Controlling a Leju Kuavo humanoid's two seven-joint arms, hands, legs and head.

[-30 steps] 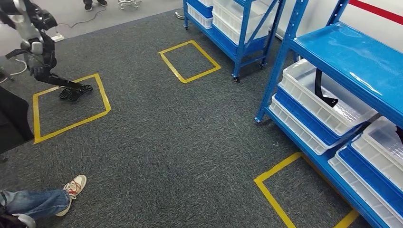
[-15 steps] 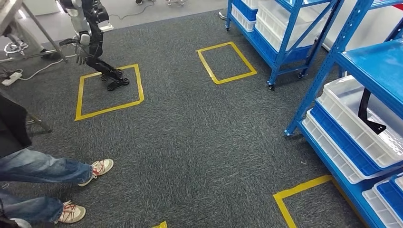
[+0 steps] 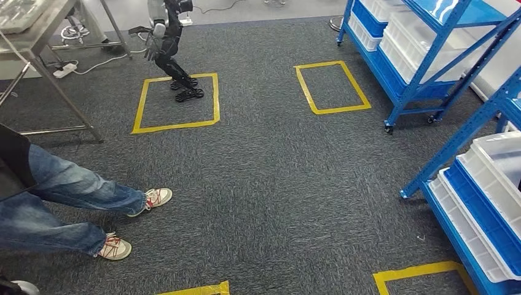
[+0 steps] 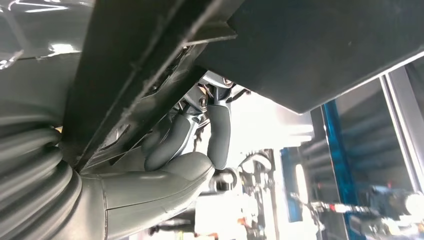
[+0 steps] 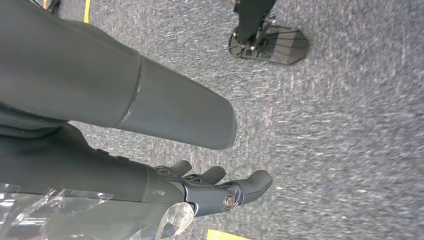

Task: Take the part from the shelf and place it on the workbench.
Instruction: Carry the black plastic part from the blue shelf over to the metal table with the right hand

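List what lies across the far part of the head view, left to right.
Steel-legged workbench → second humanoid robot standing in a yellow tape square → empty yellow tape square on the carpet → blue wheeled shelf holding white bins.

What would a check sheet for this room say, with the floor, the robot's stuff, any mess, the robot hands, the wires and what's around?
Surface: grey carpet floor with yellow tape squares.
Job's things: a black part, held in the left wrist view; white bins on the blue shelves.
Clutter: nothing seen.
Robot hands: left robot hand grips the black part; right robot hand hangs over the carpet, fingers apart, holding nothing.
Cables: a cable and power strip lie near the metal table.
Surroundings: a person's legs on the left; another robot stands in a tape square.
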